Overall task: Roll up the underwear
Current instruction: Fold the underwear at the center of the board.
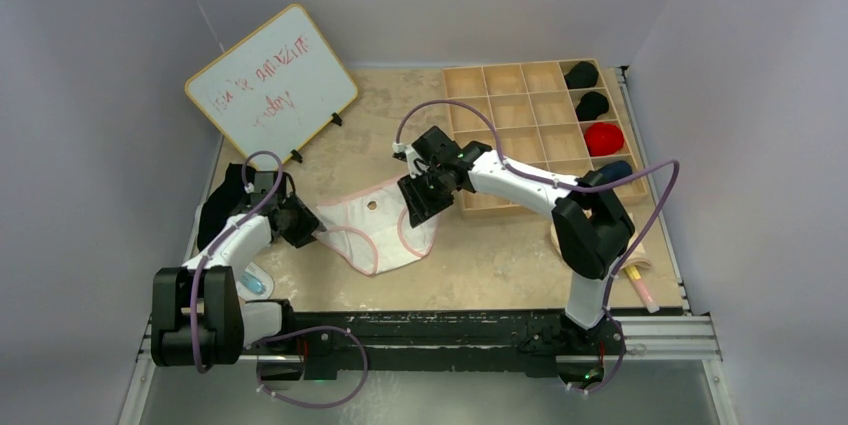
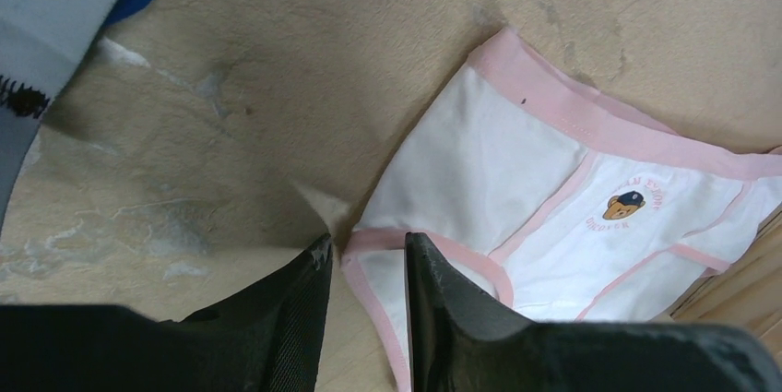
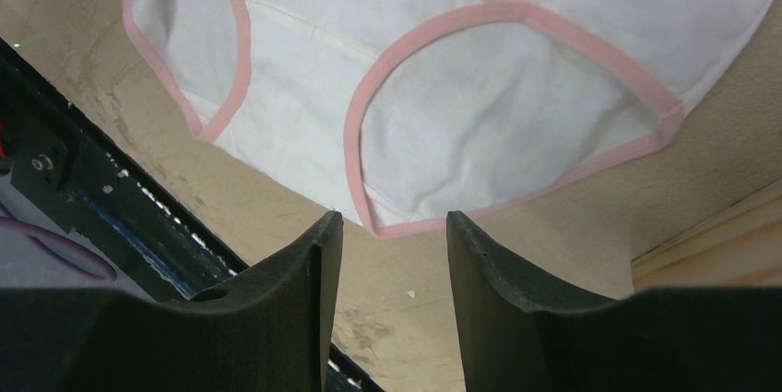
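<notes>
White underwear (image 1: pixel 375 230): one piece with pink trim, spread flat and unrolled on the table (image 1: pixel 480 270). It lies between the two grippers.
Print: one small bear emblem (image 2: pixel 627 205) on the front panel, ahead and to the right of the left fingertips.
Left gripper (image 2: pixel 366 249): fingers a narrow gap apart, tips low over the near pink corner of the garment. Pink hem shows in the gap. No fold is lifted, and I cannot tell whether the tips touch the cloth.
Right gripper (image 3: pixel 395 226): fingers moderately apart with nothing between them. It sits above the garment's opposite edge. The curved pink leg hem lies just beyond the tips, apart from them.
Wooden organiser tray (image 1: pixel 545 95): one, behind the right gripper. Its near compartments are partly hidden by the right arm.
Tray contents: four rolled items, each in its own cell of the far-right column. Two are black (image 1: pixel 580 75), one is red (image 1: pixel 604 138), and one is dark blue (image 1: pixel 615 170), half hidden by the arm.
Whiteboard (image 1: pixel 270 85): one, propped tilted beyond the left gripper. The red writing is not legible.
Black cloth (image 1: pixel 218 207): one heap at the table edge, outboard of the left gripper.
Light-blue item (image 1: pixel 255 280): one, behind the left gripper near the arm's base. Its kind is unclear.
Pink tube (image 1: pixel 640 285): one, well behind the right gripper, beside that arm's base.
</notes>
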Available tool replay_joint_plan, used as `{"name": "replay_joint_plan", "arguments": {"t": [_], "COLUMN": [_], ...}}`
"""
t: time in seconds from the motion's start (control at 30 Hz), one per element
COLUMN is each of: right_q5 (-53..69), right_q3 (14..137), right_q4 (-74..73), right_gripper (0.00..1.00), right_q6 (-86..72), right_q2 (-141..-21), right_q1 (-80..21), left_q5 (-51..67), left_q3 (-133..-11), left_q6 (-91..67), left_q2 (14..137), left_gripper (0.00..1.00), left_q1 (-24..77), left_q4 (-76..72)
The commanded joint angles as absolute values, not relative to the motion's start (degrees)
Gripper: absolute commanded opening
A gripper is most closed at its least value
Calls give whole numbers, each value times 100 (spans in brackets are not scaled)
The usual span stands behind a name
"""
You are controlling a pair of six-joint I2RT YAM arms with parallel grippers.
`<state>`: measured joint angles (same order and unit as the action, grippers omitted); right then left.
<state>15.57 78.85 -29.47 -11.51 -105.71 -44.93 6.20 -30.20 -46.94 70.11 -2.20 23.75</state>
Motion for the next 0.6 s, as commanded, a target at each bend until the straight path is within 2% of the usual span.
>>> {"name": "replay_joint_plan", "arguments": {"t": [0.0,0.2,0.43,0.57], "right_q5": [1517,1616,1635,1648], "right_q3": [8043,7986,7934,7904], "right_q4": [-3065,-3041,-3028,-3012], "right_gripper": [49,49,48,48], "right_q6": [-1063,-1088,-1075,-1079], "right_q2": [-10353,-10362,-10382,-10371], "right_q1": [-4464,-4448,-4439,-4377], "left_q5": [478,378,676,828], "left_q3": [-2913,-2893,-2859,-2839], "left_q6": [-4703,-4650,-4382,-4368], "left_q2": [7115,7113,7205,7069], "left_gripper": [33,33,14,7], "left_q1": [-246,-246,-241,-242], "left_q4": [2070,2016,1759,1662]}}
